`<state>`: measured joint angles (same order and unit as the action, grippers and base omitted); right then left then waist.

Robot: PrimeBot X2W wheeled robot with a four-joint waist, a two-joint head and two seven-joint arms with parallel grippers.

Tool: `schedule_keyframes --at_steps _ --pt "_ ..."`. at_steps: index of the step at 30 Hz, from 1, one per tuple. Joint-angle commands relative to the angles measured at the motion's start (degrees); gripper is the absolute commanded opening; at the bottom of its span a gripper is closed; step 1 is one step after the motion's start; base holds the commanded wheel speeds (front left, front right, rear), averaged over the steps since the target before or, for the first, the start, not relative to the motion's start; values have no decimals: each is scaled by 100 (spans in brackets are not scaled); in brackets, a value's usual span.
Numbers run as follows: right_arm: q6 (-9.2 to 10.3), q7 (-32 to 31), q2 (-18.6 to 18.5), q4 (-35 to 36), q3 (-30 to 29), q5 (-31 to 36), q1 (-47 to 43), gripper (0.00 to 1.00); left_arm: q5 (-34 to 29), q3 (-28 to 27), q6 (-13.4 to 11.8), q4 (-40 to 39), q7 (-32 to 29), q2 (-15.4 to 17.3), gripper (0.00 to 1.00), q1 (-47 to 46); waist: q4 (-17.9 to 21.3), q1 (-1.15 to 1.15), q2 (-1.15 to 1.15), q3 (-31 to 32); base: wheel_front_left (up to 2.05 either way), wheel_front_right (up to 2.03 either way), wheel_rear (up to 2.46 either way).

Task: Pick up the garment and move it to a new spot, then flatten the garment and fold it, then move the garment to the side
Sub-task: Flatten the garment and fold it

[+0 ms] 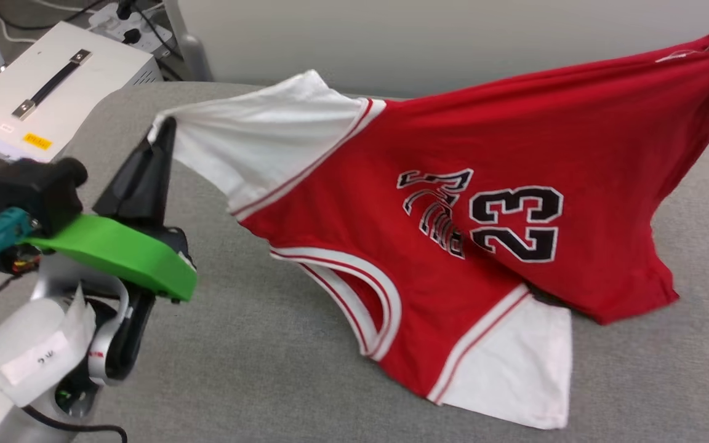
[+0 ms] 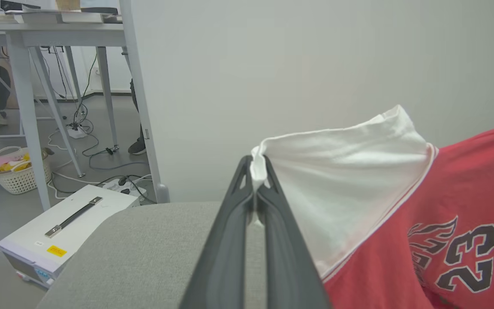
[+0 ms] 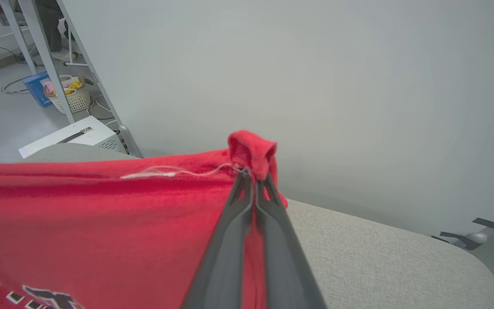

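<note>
Basket (image 2: 22,182) holds pink and yellow items (image 2: 3,163); garment (image 1: 484,141) hangs stretched.

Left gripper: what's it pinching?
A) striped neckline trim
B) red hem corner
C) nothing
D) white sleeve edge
D. The left gripper is shut on the edge of the garment's white sleeve, while the red corner is in the right gripper.
</note>
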<state>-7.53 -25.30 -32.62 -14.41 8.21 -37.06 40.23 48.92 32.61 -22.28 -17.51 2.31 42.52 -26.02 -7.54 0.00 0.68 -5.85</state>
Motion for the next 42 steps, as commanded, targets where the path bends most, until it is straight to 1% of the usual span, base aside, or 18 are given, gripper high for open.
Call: schedule_keyframes --at_steps 1,6,9,16,21,25,31,37,39,42 --pt "4 72 26 93 -28 27 110 0 -40 -126 -78 -42 35 65 0 -209 298 0 -68 266 0 0 0" --pt "4 180 141 433 -115 111 168 0 -179 -404 -219 -106 63 133 0 -690 453 0 -68 340 0 0 0" --pt "4 234 243 649 -233 169 169 0 -389 -443 -250 -78 51 233 0 -974 562 0 -68 357 0 0 0" --pt "4 173 461 1165 -493 293 173 0 -545 -635 -249 -53 42 326 0 -1534 762 0 -68 219 0 0 0" --pt "4 54 607 1526 -656 371 266 0 -603 -772 -145 -3 6 424 0 -1988 846 0 -68 -26 0 0 0" --pt "4 -18 700 1768 -792 490 472 0 -665 -808 81 142 -108 527 0 -2509 876 0 -68 -344 0 0 0" --pt "4 -15 809 1841 -972 698 1022 0 -837 -704 651 637 -450 683 0 -3605 911 0 -68 -1031 0 0 0" --pt "4 122 818 1461 -1070 948 1842 0 -997 -551 1248 1327 -800 653 0 -4827 959 0 -68 -1820 0 0 0" --pt "4 236 736 1243 -986 1096 2143 0 -1127 -452 1443 1613 -877 596 0 -5251 982 0 -68 -2056 0 0 0" --pt "4 426 730 825 -990 1225 2719 0 -1314 -292 1746 2105 -999 435 0 -5963 1014 0 -68 -2449 0 0 0"
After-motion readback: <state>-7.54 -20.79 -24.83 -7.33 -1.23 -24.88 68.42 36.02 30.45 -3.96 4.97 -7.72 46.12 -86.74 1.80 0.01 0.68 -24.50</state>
